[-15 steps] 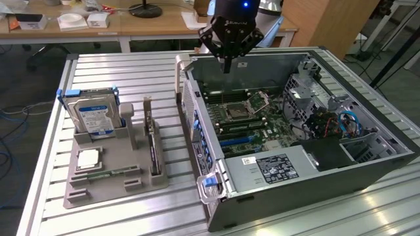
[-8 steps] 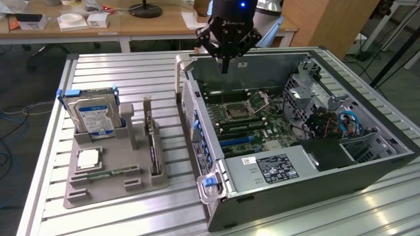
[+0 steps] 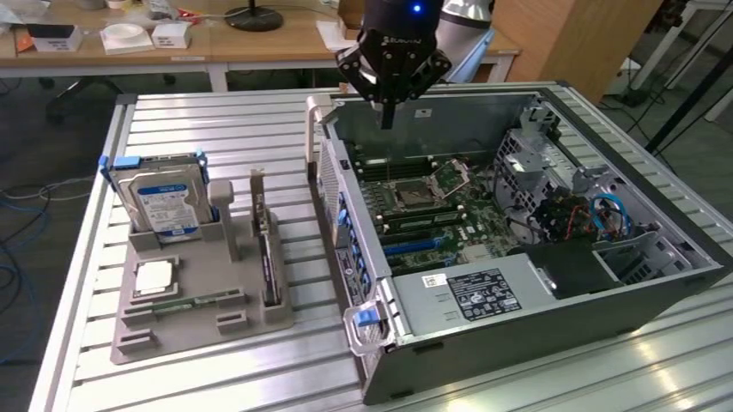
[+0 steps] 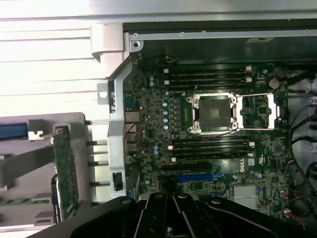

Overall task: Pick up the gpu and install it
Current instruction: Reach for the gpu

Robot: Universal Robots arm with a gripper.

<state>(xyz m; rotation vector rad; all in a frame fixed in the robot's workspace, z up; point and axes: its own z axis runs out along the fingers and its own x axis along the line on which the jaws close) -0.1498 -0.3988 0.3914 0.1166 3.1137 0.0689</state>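
The gpu (image 3: 269,266) is a thin dark card standing on edge in a slot of the grey holder (image 3: 195,330), its silver bracket toward the far end. It sits at the exterior view's left of the open computer case (image 3: 516,292). In the wrist view the gpu (image 4: 64,168) appears as a green-edged card beside the case wall. My gripper (image 3: 387,116) hangs above the open case, well away from the gpu. Its fingers are shut together and hold nothing. Below it lies the motherboard (image 4: 213,144) with a blue slot (image 4: 198,177).
On the grey holder also stand a silver hard drive (image 3: 166,202), a square processor chip (image 3: 153,276) and a slim green memory stick (image 3: 189,302). The case's tall side wall (image 3: 343,223) stands between holder and motherboard. A slatted metal table (image 3: 195,129) carries everything.
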